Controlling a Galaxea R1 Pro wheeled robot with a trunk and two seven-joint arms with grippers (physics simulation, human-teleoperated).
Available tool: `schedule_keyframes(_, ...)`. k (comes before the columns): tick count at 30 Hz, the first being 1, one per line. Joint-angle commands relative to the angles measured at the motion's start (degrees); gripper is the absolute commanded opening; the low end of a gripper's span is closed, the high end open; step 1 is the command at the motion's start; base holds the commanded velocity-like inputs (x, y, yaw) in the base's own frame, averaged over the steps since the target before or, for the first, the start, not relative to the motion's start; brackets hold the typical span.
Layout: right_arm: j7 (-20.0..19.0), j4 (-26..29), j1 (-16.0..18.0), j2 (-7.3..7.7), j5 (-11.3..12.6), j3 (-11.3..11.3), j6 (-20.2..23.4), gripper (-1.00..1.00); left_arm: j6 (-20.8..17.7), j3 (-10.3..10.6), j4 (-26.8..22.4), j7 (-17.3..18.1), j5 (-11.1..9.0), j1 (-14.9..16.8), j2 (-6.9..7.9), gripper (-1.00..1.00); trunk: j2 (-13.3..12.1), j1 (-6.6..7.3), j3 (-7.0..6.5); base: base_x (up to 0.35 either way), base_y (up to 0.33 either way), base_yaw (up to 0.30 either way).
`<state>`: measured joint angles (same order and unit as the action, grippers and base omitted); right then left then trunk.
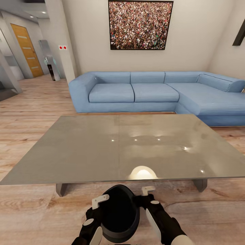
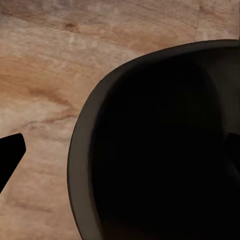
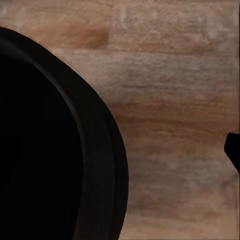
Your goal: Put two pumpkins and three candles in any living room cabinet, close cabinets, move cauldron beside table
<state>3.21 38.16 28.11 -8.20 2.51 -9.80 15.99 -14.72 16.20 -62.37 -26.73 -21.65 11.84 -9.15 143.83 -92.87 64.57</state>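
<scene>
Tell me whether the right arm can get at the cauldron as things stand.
Probably yes: the right gripper is already at the rim of the black cauldron, with the left gripper on its other side and nothing between. Whether either grips it is unclear.

The cauldron (image 1: pixel 119 212) sits between the left gripper (image 1: pixel 97 207) and right gripper (image 1: pixel 149 200), over the floor (image 1: pixel 30 211) just before the low table, with the sofa (image 1: pixel 153 92) behind the table and a picture (image 1: pixel 140 24) on the wall above it.
</scene>
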Motion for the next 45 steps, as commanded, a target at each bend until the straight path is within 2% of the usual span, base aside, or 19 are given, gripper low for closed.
schedule_keyframes(1, 0.9, -0.2, 0.0, 0.01, 0.3, -0.2, -3.3, 1.00, 0.3, 0.1, -0.6, -0.4, -0.4, 0.0, 0.05, 1.00, 0.0, 0.01, 0.05, 0.000, 0.000, 0.000)
schedule_keyframes(3, 1.3, -1.0, 0.0, -0.02, 0.3, -0.2, -7.0, 1.00, 1.5, 0.1, -1.0, -0.4, -0.4, 0.0, 0.08, 1.00, 0.0, 0.01, 0.05, 0.000, 0.000, 0.000)
schedule_keyframes(9, 1.5, -1.9, 0.0, -0.05, 0.3, -0.3, -9.6, 1.00, 3.7, 0.1, -2.1, -0.4, -0.4, 0.0, 0.46, 1.00, 0.0, 0.01, 0.05, 0.000, 0.000, 0.000)
schedule_keyframes(21, 1.5, -2.2, -0.1, -0.06, 0.3, -0.3, -10.0, 1.00, 4.2, 0.1, -4.3, -0.5, -0.4, 0.0, 1.51, 1.00, 0.0, 0.01, 0.05, 0.000, 0.000, 0.000)
schedule_keyframes(45, 1.4, -2.6, -0.1, 0.09, 0.3, -0.2, -9.9, 1.00, 4.2, 0.1, -4.2, -0.4, -0.3, 0.0, 1.78, 1.00, 0.0, 0.01, 0.02, -0.063, 0.000, -0.002)
